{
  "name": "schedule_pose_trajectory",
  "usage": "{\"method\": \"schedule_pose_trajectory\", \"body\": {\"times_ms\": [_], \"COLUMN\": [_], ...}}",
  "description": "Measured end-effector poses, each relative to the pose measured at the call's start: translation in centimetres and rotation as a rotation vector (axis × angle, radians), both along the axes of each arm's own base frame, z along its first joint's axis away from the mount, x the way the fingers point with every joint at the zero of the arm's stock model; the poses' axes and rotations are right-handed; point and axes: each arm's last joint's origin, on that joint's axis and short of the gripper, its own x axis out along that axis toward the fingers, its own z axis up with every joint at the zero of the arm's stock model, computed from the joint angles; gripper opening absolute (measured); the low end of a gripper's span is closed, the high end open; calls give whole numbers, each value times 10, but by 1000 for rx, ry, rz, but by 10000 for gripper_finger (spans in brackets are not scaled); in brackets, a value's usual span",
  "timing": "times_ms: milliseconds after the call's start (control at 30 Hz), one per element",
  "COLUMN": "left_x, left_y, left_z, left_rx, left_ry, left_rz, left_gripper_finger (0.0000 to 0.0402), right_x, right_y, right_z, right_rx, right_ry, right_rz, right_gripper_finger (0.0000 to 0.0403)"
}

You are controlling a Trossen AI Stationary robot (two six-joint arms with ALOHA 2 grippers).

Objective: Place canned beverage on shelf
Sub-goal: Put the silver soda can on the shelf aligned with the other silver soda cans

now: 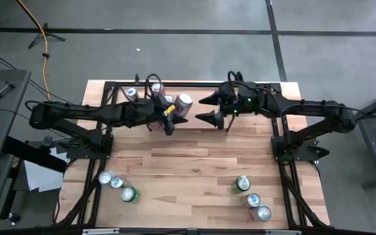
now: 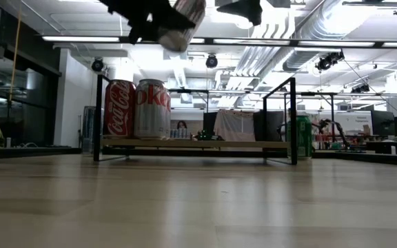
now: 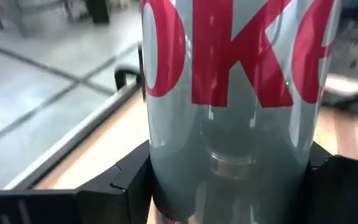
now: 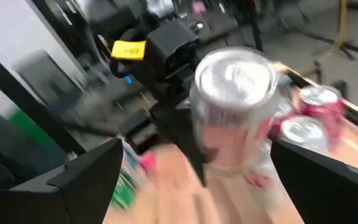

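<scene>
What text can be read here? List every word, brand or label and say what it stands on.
"Coca-Cola", in white script: red can on the shelf.
"oke", partly cut off: silver can beside it.
"oke", red letters: silver can held by the left gripper.
Yellow tag on the left arm: too blurred to read.
Green can: print too small to read.

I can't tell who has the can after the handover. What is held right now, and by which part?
The left gripper holds the silver Diet Coke can by its side wall, a finger on each side. The right gripper is open and holds nothing.
</scene>
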Motion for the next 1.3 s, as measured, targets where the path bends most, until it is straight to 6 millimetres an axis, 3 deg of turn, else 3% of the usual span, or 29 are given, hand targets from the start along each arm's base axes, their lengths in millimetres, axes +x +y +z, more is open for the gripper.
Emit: {"method": "schedule_pose_trajectory", "body": {"times_ms": [167, 333, 700, 1033, 1300], "left_x": [5, 7, 9, 8, 8], "left_y": [-2, -2, -1, -1, -1], "left_z": [-8, -11, -9, -10, -10], "left_rx": [-11, 24, 88, 104, 103], "left_ry": [36, 54, 65, 77, 78], "left_rz": [-15, 1, -13, -19, -23], "left_gripper_finger": [190, 190, 190, 190, 190], "right_x": [14, 33, 79, 86, 86], "right_y": [-3, -12, -28, -28, -28], "right_z": [15, 34, 17, 16, 16], "right_rx": [-168, -249, -250, -247, -246], "right_ry": [235, 308, 421, 394, 398], "right_rz": [9, 47, 151, 164, 156], "right_gripper_finger": [395, 396, 397, 385, 311]}}
